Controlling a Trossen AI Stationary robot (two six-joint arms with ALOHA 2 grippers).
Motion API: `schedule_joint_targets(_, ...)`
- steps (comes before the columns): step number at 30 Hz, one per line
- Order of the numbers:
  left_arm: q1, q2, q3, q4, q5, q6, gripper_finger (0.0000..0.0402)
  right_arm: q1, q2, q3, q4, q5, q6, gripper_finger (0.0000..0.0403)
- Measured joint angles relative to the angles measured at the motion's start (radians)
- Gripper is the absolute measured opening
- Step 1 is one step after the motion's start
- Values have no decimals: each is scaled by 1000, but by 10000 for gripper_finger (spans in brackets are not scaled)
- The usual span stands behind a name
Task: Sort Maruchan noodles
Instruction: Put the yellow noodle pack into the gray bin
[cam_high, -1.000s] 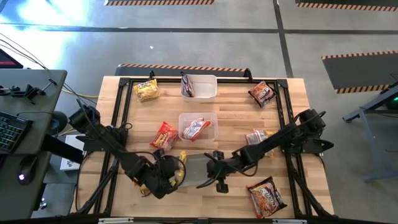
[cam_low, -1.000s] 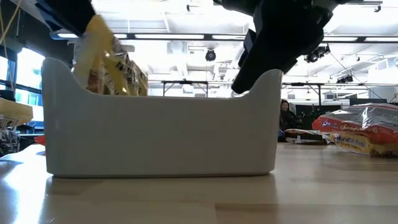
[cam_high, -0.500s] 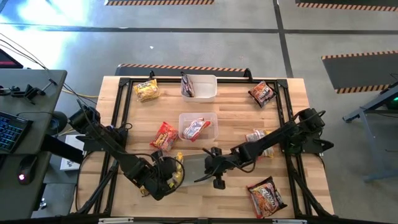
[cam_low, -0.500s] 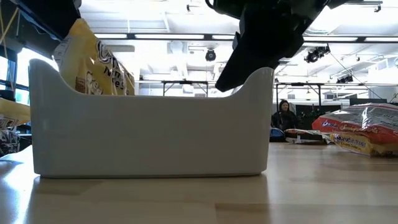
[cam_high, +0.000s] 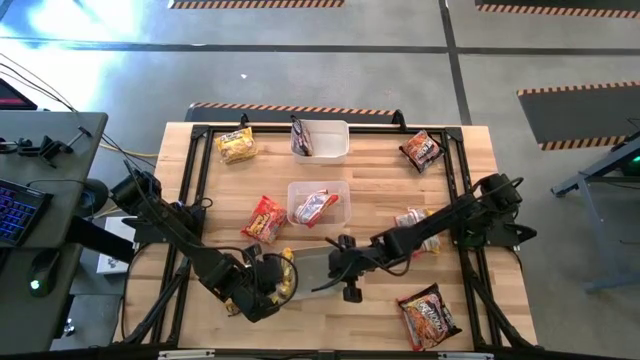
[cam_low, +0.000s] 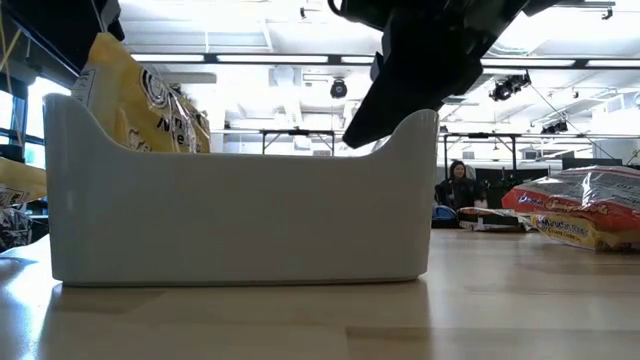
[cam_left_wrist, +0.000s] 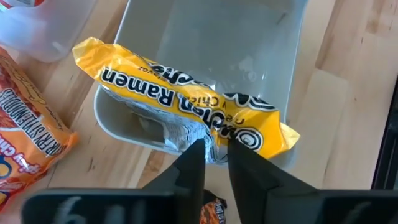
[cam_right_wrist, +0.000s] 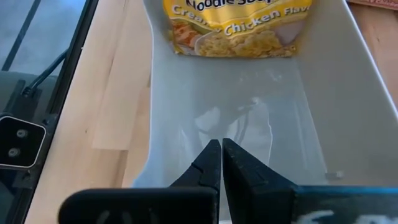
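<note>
Over the near clear plastic tub (cam_left_wrist: 205, 56), the left pincer (cam_left_wrist: 216, 163) loosens around a yellow crinkly ramen packet (cam_left_wrist: 186, 102), now sunk lower inside; right pincer (cam_right_wrist: 221, 163), pressed together, steadies the rim.

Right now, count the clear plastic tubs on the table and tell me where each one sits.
3: the far tub by the table's back edge, the middle tub mid-table, the near tub toward the front. None seems hidden.
</note>
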Motion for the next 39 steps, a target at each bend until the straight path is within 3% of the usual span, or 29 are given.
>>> schedule_joint_targets(10,-19,-4,0,-50,21,-8,118,-7,0,0,34,12,-19,0)
schedule_joint_targets(17,-54,-8,0,-89,-38,-27,122,-50,78,0,260,-5,-38,0)
schedule_joint_targets(24,-133,-27,-21,-231,-158,-183,95,-94,155,53,341,11,-34,0)
schedule_joint_targets(29,-123,-26,-172,-81,-164,-233,57,-107,215,115,337,-10,-51,0)
schedule_joint_targets(34,-97,-26,-261,25,-295,-237,21,-111,253,143,314,-5,-26,0)
schedule_joint_targets(39,-46,-26,-325,120,-330,-197,2,-122,271,143,343,35,3,0)
